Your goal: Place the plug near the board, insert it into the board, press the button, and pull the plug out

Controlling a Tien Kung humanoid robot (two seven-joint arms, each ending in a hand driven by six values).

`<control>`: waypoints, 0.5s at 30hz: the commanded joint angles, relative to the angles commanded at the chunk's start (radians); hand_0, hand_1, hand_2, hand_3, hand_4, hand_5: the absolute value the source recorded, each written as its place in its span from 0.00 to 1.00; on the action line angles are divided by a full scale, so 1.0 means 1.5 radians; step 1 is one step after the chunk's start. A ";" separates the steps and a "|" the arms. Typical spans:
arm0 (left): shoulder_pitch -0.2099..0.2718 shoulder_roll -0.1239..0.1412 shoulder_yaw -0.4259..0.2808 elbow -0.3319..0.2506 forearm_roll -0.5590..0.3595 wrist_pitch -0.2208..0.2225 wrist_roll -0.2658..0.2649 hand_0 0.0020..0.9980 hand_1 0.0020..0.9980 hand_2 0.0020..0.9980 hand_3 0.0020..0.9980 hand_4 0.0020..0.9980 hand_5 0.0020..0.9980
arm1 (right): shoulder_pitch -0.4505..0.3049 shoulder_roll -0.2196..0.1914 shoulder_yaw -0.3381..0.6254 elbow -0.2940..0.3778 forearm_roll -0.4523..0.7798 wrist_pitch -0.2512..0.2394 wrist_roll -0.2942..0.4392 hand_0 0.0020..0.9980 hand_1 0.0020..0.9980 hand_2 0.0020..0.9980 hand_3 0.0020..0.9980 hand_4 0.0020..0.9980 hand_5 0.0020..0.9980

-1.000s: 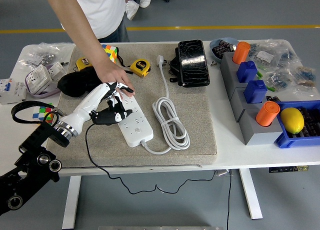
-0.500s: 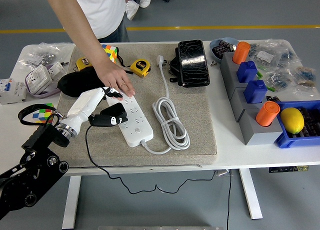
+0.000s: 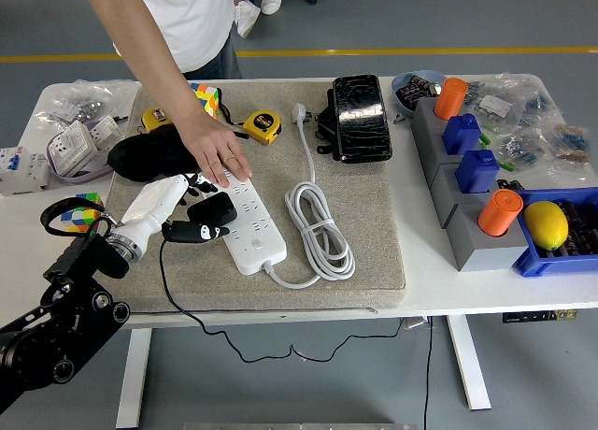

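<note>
Grey mat (image 3: pixel 374 215), white board (image 3: pixel 250 226), black boxy plug (image 3: pixel 211 208)

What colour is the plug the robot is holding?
Black, seen in the head view: the plug in the left hand.

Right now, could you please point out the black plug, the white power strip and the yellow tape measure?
black plug (image 3: pixel 211 209), head view, on its body.
white power strip (image 3: pixel 252 229), head view, on its top face.
yellow tape measure (image 3: pixel 263 126), head view, on its casing.

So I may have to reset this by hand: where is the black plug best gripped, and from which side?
Grip the black plug across the flat sides of its blocky body, coming from the left, where the left hand is. Its cable trails down-left, and the person's hand rests on the white power strip behind it.
</note>
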 joint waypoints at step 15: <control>-0.011 -0.010 0.006 0.011 -0.024 0.015 -0.022 0.20 0.27 0.31 0.52 0.66 0.16 | 0.001 0.001 0.003 0.000 0.000 0.000 0.000 0.55 0.64 0.58 0.52 0.88 0.41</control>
